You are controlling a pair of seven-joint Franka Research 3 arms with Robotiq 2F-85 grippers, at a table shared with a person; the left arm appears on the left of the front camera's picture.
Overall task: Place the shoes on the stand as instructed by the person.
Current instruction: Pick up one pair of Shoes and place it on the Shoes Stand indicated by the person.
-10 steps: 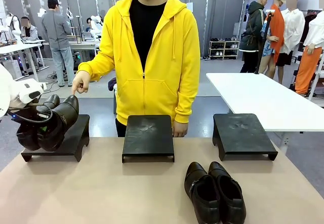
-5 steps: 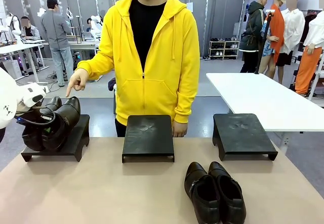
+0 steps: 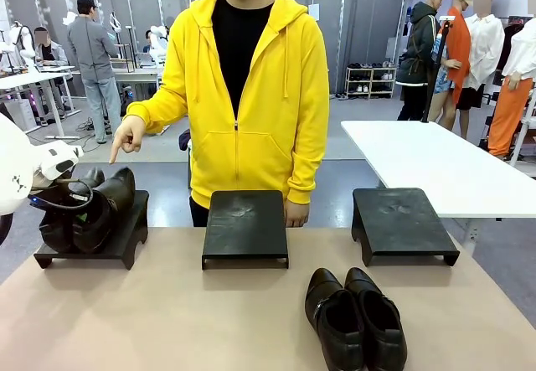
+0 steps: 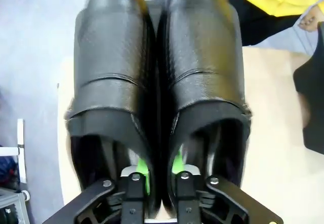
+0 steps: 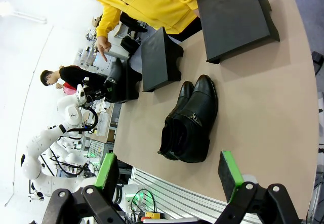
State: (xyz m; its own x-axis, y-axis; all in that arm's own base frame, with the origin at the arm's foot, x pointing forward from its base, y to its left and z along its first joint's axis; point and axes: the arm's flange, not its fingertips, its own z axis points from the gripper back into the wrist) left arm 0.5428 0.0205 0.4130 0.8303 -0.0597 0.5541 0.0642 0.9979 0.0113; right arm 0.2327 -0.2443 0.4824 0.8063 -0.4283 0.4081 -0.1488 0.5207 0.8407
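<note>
Desk is carrying three stands and two shoe pairs; left jaws are pinching one pair, right jaws hanging spread.

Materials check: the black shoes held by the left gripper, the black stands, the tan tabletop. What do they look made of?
Pair of black shoes in the left gripper: likely leather, pebbled grain with soft sheen. Black stands: matte, rigid, pale scuffs on top; painted wood or plastic, unclear. Tan tabletop: smooth matte, probably laminate.
</note>
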